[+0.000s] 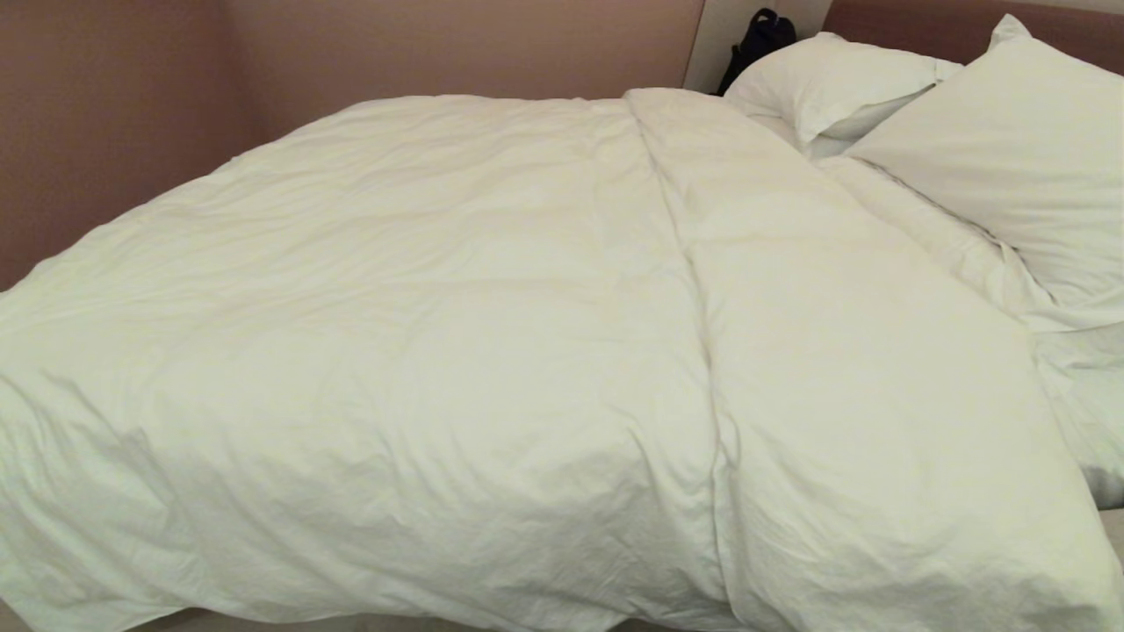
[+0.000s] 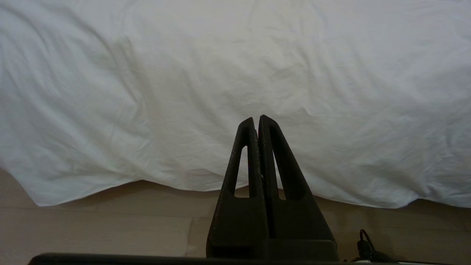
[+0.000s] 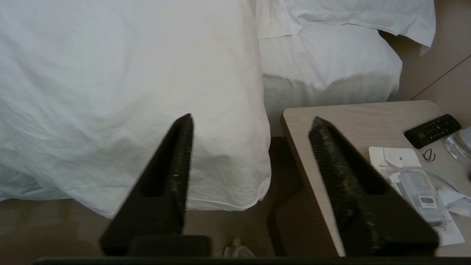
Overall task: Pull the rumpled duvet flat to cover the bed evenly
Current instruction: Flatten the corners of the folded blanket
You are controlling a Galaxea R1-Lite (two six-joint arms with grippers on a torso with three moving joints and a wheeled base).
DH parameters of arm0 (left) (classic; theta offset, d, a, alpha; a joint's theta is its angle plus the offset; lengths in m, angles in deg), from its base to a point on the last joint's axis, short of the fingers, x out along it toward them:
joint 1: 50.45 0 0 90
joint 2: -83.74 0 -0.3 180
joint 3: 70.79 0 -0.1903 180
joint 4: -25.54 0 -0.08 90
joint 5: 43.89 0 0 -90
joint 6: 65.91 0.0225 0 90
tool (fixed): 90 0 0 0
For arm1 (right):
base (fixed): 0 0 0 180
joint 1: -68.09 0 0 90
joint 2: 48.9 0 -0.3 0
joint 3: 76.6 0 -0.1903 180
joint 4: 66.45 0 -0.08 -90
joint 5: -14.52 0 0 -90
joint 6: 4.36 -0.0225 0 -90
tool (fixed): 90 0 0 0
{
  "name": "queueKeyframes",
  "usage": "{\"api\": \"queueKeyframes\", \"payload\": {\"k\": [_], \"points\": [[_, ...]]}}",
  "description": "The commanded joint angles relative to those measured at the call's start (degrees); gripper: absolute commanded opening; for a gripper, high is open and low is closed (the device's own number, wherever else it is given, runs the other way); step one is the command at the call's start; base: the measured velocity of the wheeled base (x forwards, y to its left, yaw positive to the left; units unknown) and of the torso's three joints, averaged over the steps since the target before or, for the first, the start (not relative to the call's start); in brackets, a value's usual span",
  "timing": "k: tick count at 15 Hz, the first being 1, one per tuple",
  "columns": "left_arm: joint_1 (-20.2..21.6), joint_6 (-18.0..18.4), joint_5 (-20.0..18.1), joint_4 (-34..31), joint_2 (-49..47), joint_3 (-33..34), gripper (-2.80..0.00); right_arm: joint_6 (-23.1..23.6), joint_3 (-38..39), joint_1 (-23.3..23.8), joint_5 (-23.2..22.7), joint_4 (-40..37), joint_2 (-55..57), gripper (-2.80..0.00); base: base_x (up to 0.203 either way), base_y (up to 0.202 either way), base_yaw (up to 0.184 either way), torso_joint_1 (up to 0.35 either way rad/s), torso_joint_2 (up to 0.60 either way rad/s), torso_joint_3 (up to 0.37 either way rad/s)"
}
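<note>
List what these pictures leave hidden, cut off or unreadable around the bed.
- Mattress and bed frame: head view, covered by the duvet.
- Duvet's near hem: head view, cut off by the bottom edge.
- Dark object behind the pillows: head view, partly hidden, unidentifiable.
- Papers on the bedside table: right wrist view, print too small, partly behind the right gripper.

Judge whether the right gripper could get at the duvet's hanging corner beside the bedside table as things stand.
Probably yes: the right gripper is open and empty, the duvet corner hangs just ahead, and only the bedside table edge crowds one finger.
</note>
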Motion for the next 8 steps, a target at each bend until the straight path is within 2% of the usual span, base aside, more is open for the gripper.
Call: {"api": "queueKeyframes", "payload": {"k": [1, 5, 8], "points": [[0.02, -0.05, 0.02, 0.02, 0.02, 0.00, -2.80, -0.89, -0.14, -0.03, 0.25, -0.06, 1.34, -2.80, 0.000, 0.000, 0.000, 0.000, 0.00, 0.000], [0.02, -0.05, 0.02, 0.02, 0.02, 0.00, -2.80, -6.44, -3.66, -0.10, 0.15, -0.37, 6.24, -2.80, 0.000, 0.000, 0.000, 0.000, 0.00, 0.000], [0.02, -0.05, 0.02, 0.02, 0.02, 0.00, -2.80, -9.54, -8.49, -0.44, -3.08, -1.32, 12.04, -2.80, 0.000, 0.000, 0.000, 0.000, 0.00, 0.000]]}}
